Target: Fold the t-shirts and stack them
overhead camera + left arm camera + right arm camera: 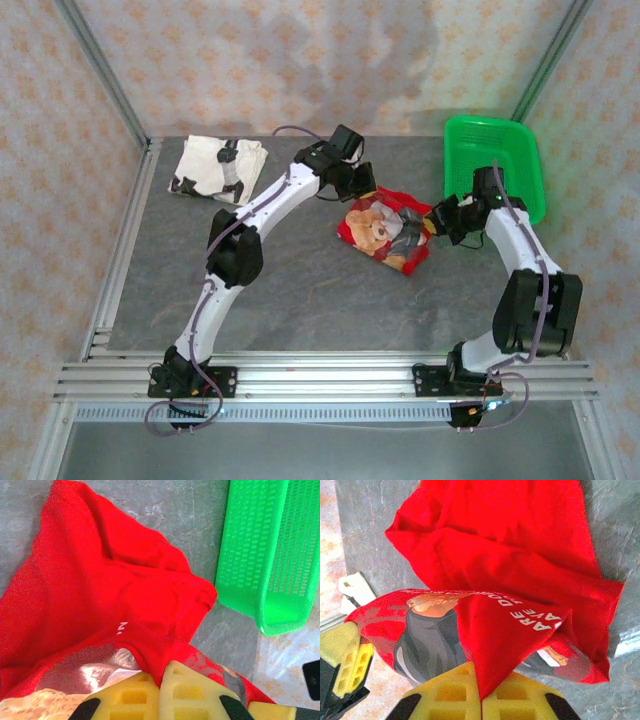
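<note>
Red shirt [385, 232]: mid-table, beside basket [497, 150]. My left gripper [160, 682] and right gripper [481, 692] each clamp a shirt edge, jaws closed on cloth, likely for fold. White shirt [218, 168]: far-left corner, apparently folded, probable stack base.

Top cam's no help for the grips: the left gripper [362, 188] and right gripper [437, 220] are dark lumps at the edges of the red shirt [385, 232], fingertips too small to make out. Same goes for the black markings on the white shirt [218, 168], too tiny to read. On the left wrist cam the green basket [260, 555] runs off the top and right edges and the shirt's print [90, 665] gets chopped by the bottom edge, and on the right wrist cam the white lettering [535, 616] is half folded under.
</note>
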Robot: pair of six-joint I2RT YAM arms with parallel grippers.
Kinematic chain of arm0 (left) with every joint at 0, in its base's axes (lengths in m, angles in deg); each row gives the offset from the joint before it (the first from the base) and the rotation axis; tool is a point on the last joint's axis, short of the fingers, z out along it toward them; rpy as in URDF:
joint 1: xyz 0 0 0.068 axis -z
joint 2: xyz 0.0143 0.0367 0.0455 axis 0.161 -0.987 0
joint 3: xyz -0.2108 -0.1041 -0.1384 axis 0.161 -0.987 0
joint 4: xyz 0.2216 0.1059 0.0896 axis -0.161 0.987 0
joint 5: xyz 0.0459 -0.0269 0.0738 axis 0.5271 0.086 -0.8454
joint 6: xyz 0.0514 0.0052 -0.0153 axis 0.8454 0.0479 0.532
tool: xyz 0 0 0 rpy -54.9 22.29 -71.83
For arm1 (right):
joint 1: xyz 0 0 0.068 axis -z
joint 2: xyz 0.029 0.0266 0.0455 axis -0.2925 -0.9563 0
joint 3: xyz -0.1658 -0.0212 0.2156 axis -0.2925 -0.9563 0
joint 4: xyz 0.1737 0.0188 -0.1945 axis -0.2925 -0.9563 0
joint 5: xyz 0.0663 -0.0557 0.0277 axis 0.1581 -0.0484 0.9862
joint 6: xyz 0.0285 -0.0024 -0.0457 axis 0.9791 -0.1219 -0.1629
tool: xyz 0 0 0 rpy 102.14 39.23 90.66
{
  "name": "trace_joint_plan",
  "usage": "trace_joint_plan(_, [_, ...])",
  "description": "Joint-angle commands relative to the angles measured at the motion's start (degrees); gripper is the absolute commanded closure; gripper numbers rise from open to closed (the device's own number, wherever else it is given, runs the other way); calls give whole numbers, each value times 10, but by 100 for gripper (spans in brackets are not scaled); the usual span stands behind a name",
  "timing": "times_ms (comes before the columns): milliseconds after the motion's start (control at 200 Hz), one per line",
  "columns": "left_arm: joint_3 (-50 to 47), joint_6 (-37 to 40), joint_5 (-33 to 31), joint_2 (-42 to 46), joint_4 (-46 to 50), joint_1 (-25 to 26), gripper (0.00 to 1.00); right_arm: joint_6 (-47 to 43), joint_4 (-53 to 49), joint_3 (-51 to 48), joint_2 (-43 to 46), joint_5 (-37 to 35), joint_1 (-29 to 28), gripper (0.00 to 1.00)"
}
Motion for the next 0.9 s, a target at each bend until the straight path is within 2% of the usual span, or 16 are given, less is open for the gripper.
trace_joint_plan(0, [74, -29, 25, -63, -24, -21, 86, -15, 21, 23, -47, -31, 19, 77])
trace_joint_plan(55, [126, -56, 28, -96, -28, -23, 69, -16, 29, 45, -77, -39, 31, 60])
trace_joint_plan(140, [171, -110, 37, -116, -86, -26, 44, -13, 52, 92, -106, -56, 43, 52])
trace_joint_plan(190, [196, -141, 34, -116, -114, -34, 35, -19, 51, 130, -106, -71, 46, 46])
trace_joint_plan(250, [230, -158, 33, -107, -125, -47, 30, -27, 53, 169, -90, -66, 47, 44])
trace_joint_plan(310, [258, -139, 23, -83, -100, -65, 24, -28, 59, 190, -60, -45, 47, 42])
trace_joint_plan(340, [258, -118, 16, -62, -80, -74, 15, -31, 49, 197, -39, -47, 47, 39])
trace_joint_plan(435, [234, -28, -5, 16, 10, -104, 13, -53, 19, 193, 30, -38, 47, 28])
trace_joint_plan(505, [171, 41, -36, 85, 60, -120, 12, -75, -23, 176, 78, -23, 47, 21])
trace_joint_plan(656, [-51, 141, -65, 230, 22, -128, 9, -113, -89, 107, 160, 25, 37, 19])
trace_joint_plan(761, [-137, 177, -56, 256, 15, -126, 9, -123, -97, 40, 212, 32, 24, 16])
trace_joint_plan(896, [-157, 235, -81, 223, 31, -103, 10, -140, -95, -25, 234, 32, 0, 13])
